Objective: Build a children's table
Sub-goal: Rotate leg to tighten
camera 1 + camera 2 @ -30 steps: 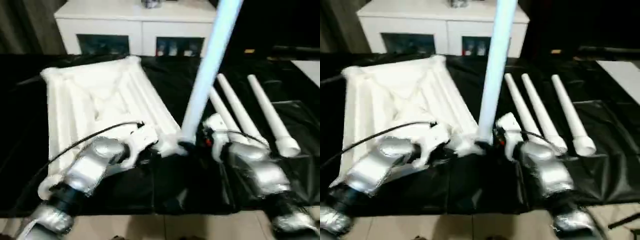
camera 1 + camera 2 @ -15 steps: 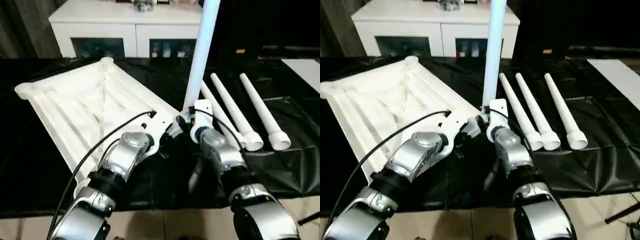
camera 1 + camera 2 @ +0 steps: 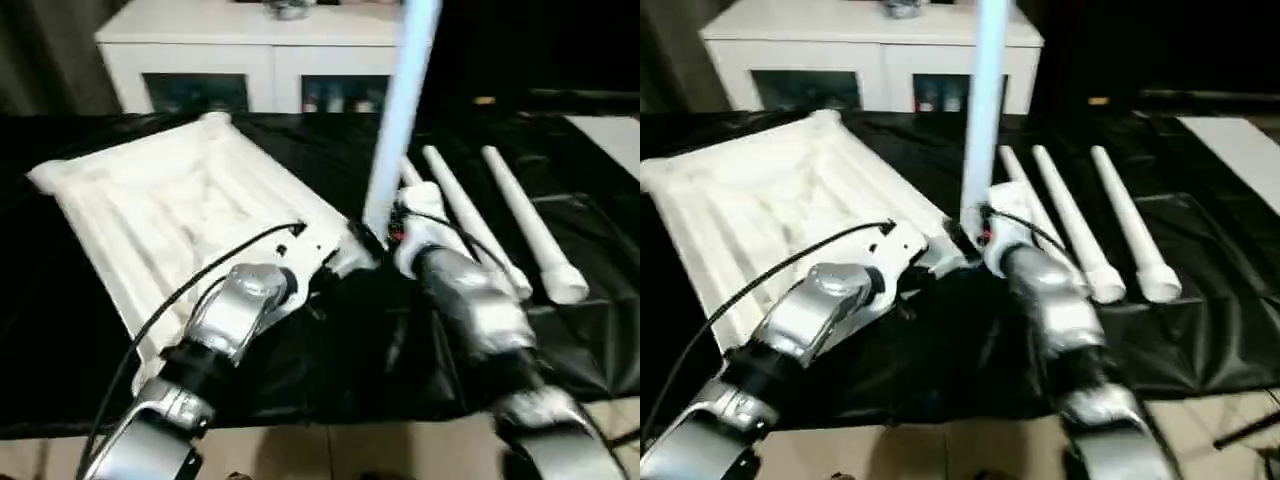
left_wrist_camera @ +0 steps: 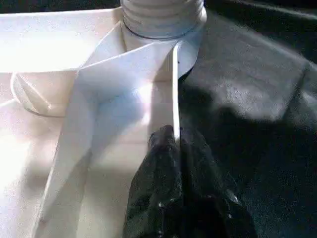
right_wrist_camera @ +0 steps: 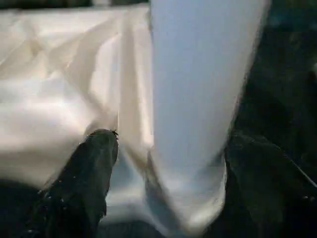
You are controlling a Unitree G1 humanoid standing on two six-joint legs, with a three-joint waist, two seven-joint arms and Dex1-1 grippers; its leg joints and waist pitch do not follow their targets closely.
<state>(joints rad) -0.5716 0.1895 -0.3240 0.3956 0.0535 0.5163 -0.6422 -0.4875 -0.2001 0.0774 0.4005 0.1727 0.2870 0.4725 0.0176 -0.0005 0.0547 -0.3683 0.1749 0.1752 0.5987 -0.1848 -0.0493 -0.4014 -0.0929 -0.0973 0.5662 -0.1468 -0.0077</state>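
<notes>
The white tabletop [image 3: 170, 200] lies ribbed side up on the black cloth, left of centre. One white leg [image 3: 398, 130] stands almost upright in its near right corner socket. My right gripper [image 3: 383, 236] is open around the leg's base; in the right wrist view one finger [image 5: 94, 168] stands apart from the leg [image 5: 198, 99]. My left gripper [image 4: 176, 135] is shut on a thin rim of the tabletop [image 4: 175, 84] just beside that socket, where the leg's threaded end [image 4: 161, 15] sits. Three more legs [image 3: 520, 220] lie side by side to the right.
A white cabinet [image 3: 270, 50] with glass-fronted compartments stands behind the work. The black cloth [image 3: 330, 370] ends near the front edge, with pale floor below. A white sheet [image 3: 612, 135] lies at the far right.
The camera has shifted. The leg, which leaned to the right a second ago, now stands steeper. Both grippers stay at the near right corner.
</notes>
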